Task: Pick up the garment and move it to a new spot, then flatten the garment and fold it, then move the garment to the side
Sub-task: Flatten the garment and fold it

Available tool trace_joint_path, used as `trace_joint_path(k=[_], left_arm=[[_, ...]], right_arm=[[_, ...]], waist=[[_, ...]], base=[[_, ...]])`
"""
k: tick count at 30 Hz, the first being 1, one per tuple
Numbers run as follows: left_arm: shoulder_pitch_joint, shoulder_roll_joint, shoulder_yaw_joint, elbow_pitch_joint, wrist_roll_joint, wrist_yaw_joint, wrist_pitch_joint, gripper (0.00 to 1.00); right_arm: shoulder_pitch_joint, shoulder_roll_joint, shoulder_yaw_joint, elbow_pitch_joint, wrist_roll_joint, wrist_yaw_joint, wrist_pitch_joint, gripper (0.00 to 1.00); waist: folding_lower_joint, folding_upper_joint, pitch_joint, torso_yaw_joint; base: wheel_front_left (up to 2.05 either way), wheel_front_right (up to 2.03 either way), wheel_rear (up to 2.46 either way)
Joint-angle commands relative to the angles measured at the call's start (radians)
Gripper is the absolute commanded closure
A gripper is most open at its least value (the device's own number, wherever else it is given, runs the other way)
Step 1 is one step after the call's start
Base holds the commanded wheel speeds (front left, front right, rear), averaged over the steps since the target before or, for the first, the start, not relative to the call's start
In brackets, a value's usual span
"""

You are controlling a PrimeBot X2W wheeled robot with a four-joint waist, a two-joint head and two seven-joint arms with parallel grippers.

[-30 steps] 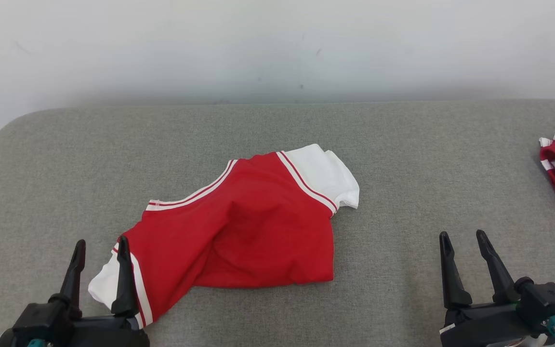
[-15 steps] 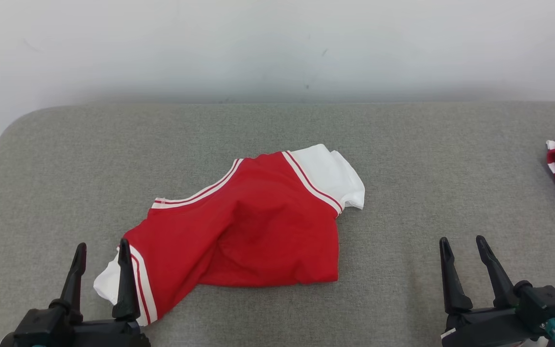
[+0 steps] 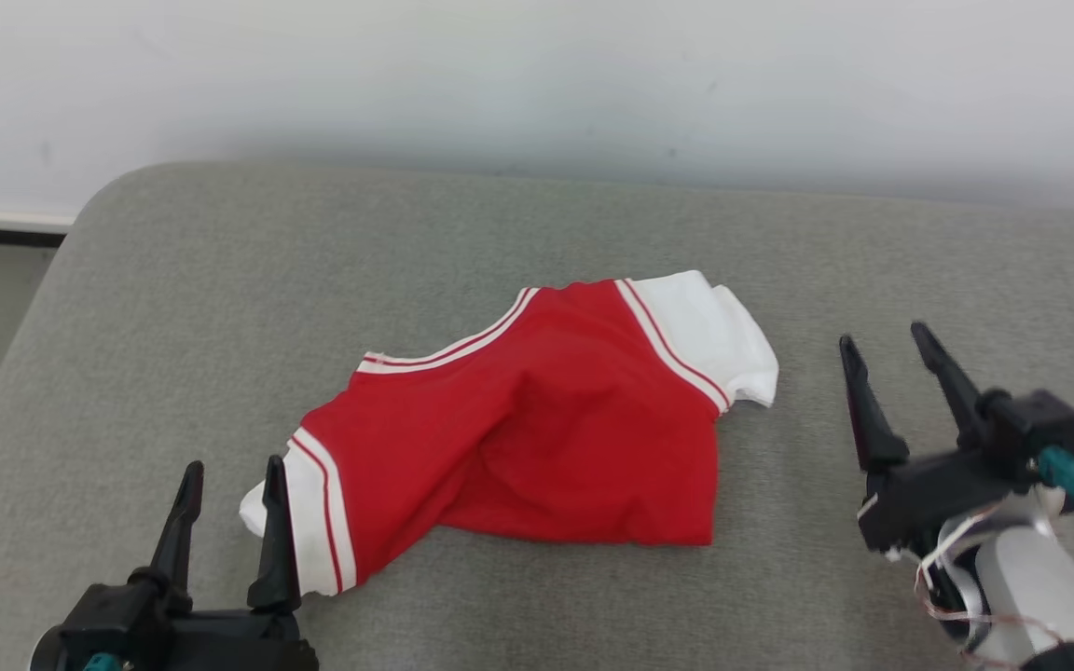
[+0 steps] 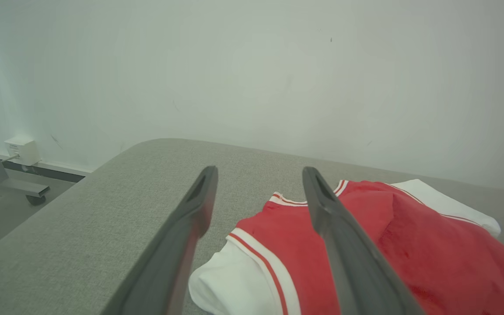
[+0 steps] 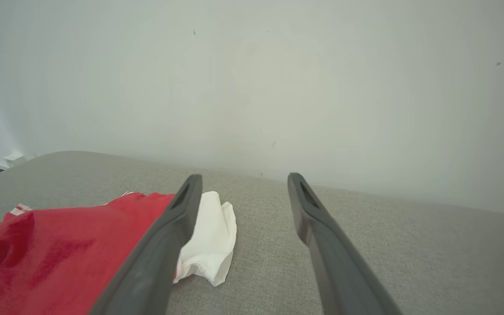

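Head camera has swung left since the earlier frames: the whole picture has shifted, so the garment (image 3: 537, 438) itself has not moved; it lies crumpled near the middle of the grey padded table (image 3: 173, 280), red body up, one white sleeve (image 3: 309, 522) at its near-left end, the other white sleeve (image 3: 719, 326) at its far-right end.

Real change: right gripper (image 3: 881, 334) has advanced up the table; it now stands level with the far-right sleeve, just beside it and apart from the cloth; pale forearm (image 3: 1031, 578) now in frame behind it.

Left gripper (image 3: 233, 464) keeps its place at the near-left sleeve; its inner finger overlaps the sleeve's edge in the head view; no contact.

Both sets of fingers stand wide apart; nothing between either pair.

Judgement: pickup not yet begun; the arms are bracketing the two ends of the garment, likely for a two-point lift to the new spot.

Pose: both grippers well above the table, fingers pointing away from the robot toward the wall (image 3: 537, 75); right wrist angled slightly inward.
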Motion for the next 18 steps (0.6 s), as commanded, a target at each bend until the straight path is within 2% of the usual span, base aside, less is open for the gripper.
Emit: trace_joint_path(k=[1, 7, 8, 14, 15, 18], left_arm=[[-0.018, -0.002, -0.011, 0.004, -0.019, 0.006, -0.002, 0.00], [-0.046, -0.001, -0.049, 0.012, -0.053, 0.025, -0.002, 0.00], [-0.046, -0.001, -0.049, 0.012, -0.053, 0.025, -0.002, 0.00], [-0.071, -0.001, -0.084, 0.022, -0.078, 0.031, -0.002, 0.00], [-0.077, -0.001, -0.098, 0.021, -0.088, 0.038, -0.002, 0.00], [-0.079, -0.001, -0.109, 0.021, -0.090, 0.042, -0.002, 0.00]], right_arm=[[-0.044, -0.012, 0.008, 0.032, -0.008, -0.003, 0.010, 0.00], [-0.187, -0.040, 0.035, 0.198, -0.011, -0.003, 0.038, 0.00], [-0.187, -0.040, 0.035, 0.198, -0.011, -0.003, 0.038, 0.00], [-0.294, -0.063, 0.068, 0.388, 0.000, -0.003, 0.038, 0.00], [-0.323, -0.067, 0.077, 0.450, 0.004, -0.003, 0.035, 0.00], [-0.345, -0.071, 0.084, 0.507, 0.011, -0.003, 0.034, 0.00]], waist=[[0.0000, 0.0000, 0.041, 0.054], [0.0000, 0.0000, 0.091, 0.124], [0.0000, 0.0000, 0.091, 0.124], [0.0000, 0.0000, 0.123, 0.175], [0.0000, 0.0000, 0.131, 0.187], [0.0000, 0.0000, 0.138, 0.197]], base=[[0.00, 0.00, 0.00], [0.00, 0.00, 0.00], [0.00, 0.00, 0.00], [0.00, 0.00, 0.00], [0.00, 0.00, 0.00], [0.00, 0.00, 0.00]])
